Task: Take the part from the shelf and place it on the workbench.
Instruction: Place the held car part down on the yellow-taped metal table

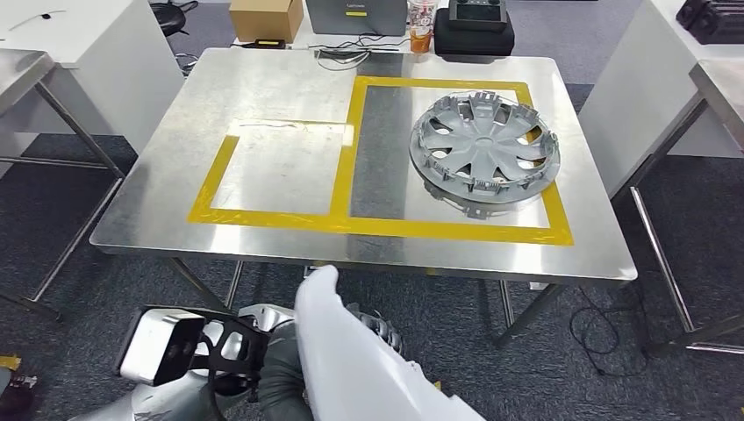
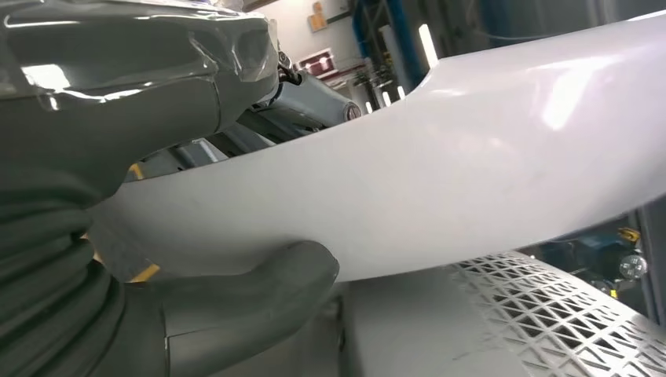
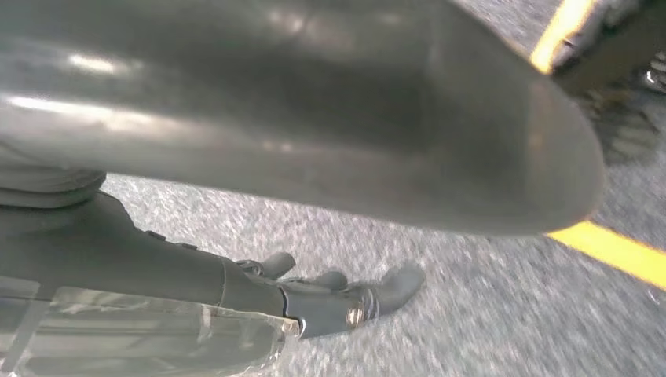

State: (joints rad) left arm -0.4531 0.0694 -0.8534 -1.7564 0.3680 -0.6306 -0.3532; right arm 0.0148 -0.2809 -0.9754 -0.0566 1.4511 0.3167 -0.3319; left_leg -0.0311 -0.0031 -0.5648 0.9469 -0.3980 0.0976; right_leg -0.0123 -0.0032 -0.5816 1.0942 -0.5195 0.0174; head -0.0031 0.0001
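Observation:
The part [image 1: 351,351] is a long, curved, glossy white panel, held low in front of the workbench [image 1: 281,88], its rounded tip pointing toward the bench's front edge. My left hand [image 1: 279,373] grips its left side. In the left wrist view the thumb [image 2: 259,290] presses under the part [image 2: 471,181] and the fingers [image 2: 118,94] wrap over it. In the right wrist view the part's shaded side [image 3: 314,110] runs just above my right hand [image 3: 259,287], whose fingers [image 3: 393,283] stretch out over the floor; it is open and does not grip the part.
The steel workbench carries yellow tape rectangles [image 1: 351,224]. A grey wheel cover [image 1: 484,145] lies in the right rectangle; the left rectangle [image 1: 281,167] is bare. Boxes and a cup [image 1: 420,26] stand behind the bench. Other tables flank it on both sides.

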